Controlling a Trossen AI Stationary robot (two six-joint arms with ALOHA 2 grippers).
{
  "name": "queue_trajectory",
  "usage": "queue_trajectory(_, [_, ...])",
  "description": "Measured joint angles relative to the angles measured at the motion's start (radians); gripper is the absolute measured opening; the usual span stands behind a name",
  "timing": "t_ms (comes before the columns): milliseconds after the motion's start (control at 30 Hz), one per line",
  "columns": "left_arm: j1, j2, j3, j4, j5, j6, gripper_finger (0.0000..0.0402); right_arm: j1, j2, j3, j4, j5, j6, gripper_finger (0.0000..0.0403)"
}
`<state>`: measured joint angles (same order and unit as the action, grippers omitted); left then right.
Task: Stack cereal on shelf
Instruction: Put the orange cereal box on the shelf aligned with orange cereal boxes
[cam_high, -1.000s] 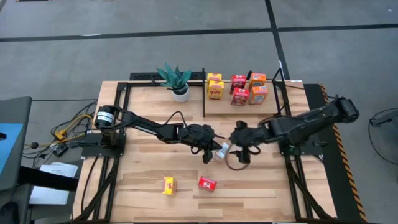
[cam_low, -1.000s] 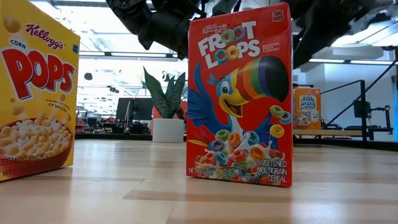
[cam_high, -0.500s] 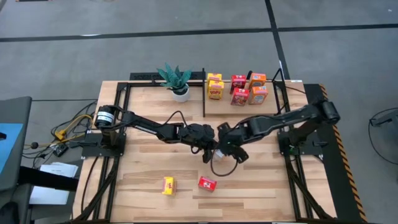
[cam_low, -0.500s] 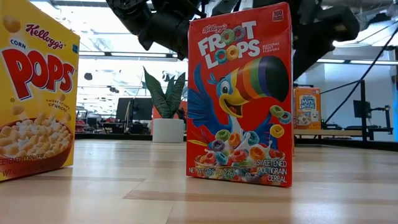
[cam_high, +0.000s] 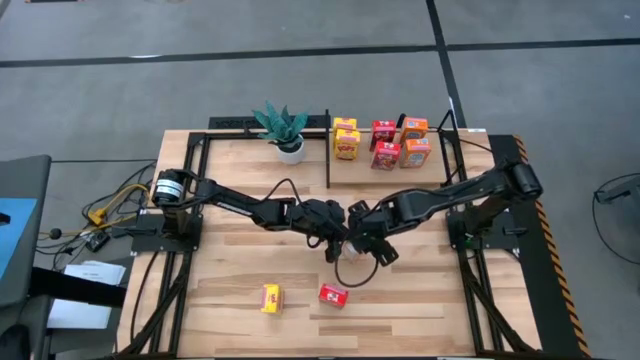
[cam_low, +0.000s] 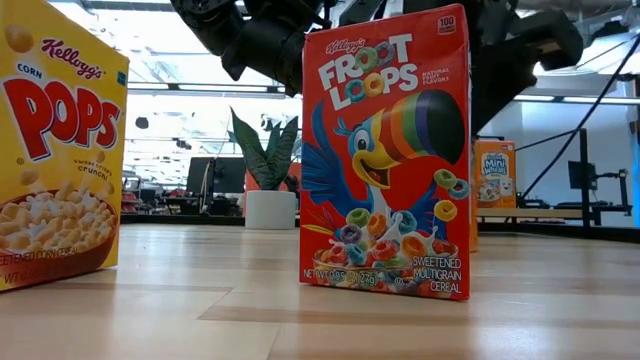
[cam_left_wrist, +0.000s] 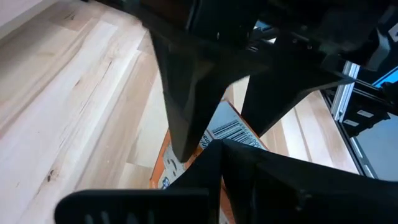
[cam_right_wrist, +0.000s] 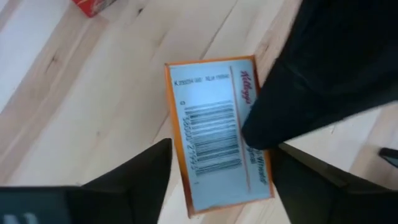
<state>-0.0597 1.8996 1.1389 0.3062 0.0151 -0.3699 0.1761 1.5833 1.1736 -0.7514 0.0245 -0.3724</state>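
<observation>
light wood table at frame centre, where the left gripper, shut empty at an orange cereal box, meets the right gripper, fingers spread around that box; yellow box and red box lower centre; shelf upper centre.

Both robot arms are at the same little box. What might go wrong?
The left pincer is shut empty at the orange box while the right pincer closes around it. If the timing is off, the box might slip and drop to the table, get squashed, or the crowded pincers might bump.
</observation>
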Motion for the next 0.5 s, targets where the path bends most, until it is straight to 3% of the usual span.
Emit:
queue_trajectory(267, [0.001, 0.000, 0.000, 0.001, -0.001, -0.005, 0.0000, -0.015, -0.007, 0.000, -0.003, 0.000, 0.050, 0.0207])
queue_trajectory(500, [0.001, -0.012, 0.000, -0.006, -0.001, 0.007, 0.0000, -0.014, -0.008, 0.000, -0.004, 0.000, 0.108, 0.0182])
